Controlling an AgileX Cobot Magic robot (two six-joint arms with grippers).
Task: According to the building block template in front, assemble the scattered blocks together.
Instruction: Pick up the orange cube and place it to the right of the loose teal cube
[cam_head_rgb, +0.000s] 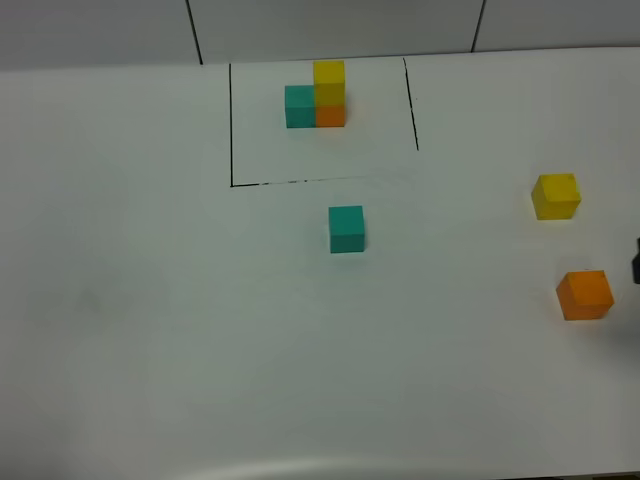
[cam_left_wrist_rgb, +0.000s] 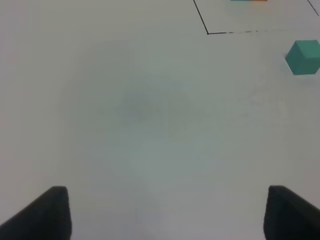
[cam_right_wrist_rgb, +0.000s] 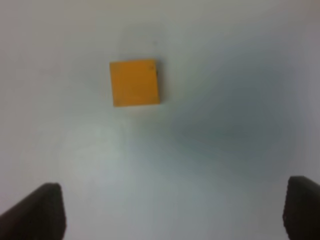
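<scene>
The right pincer (cam_right_wrist_rgb: 175, 212) stands wide open and holds nothing, with the orange cube (cam_right_wrist_rgb: 134, 82) lying ahead of it, untouched. The left pincer (cam_left_wrist_rgb: 167, 212) is open and empty too, well apart from the teal cube (cam_left_wrist_rgb: 303, 57). Farther off sits the yellow cube (cam_head_rgb: 556, 195), and farthest the three-cube model (cam_head_rgb: 318, 95) inside its black frame (cam_head_rgb: 231, 120).

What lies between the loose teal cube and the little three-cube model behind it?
Only bare white table crossed by the thin black line drawn around the model; nothing else separates it from the teal cube. The high camera shows this.
</scene>
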